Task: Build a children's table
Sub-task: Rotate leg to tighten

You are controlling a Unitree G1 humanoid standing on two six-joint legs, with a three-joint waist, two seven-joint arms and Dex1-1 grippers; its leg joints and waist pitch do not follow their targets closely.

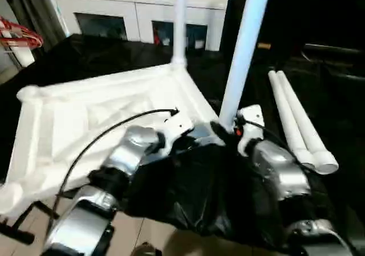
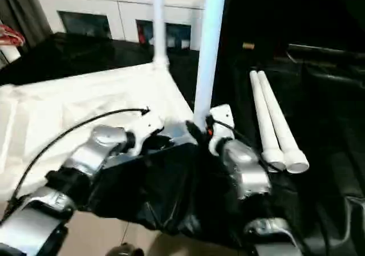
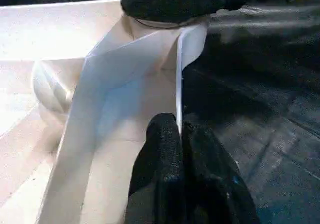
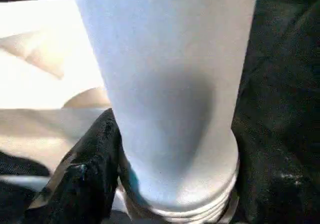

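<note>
The white table top (image 1: 85, 125) lies underside up on black cloth. One white leg (image 1: 179, 22) stands upright in its far corner socket. A second leg (image 1: 245, 45) stands upright at the near right corner, with my right gripper (image 1: 228, 128) shut around its lower end. In the right wrist view the black fingers (image 4: 87, 174) press against that leg (image 4: 170, 84), whose threaded end (image 4: 185, 209) shows just below. My left gripper (image 3: 178, 129) is shut on the top's thin rim wall (image 3: 179, 74) near that same corner. Two more legs (image 1: 296, 125) lie side by side to the right.
A white cabinet (image 1: 142, 16) with glass doors stands behind the work surface. A red and white object (image 1: 20, 39) sits at the far left. Black cloth (image 1: 199, 193) bunches up and hangs over the front edge between my forearms, with light floor (image 1: 148, 233) below.
</note>
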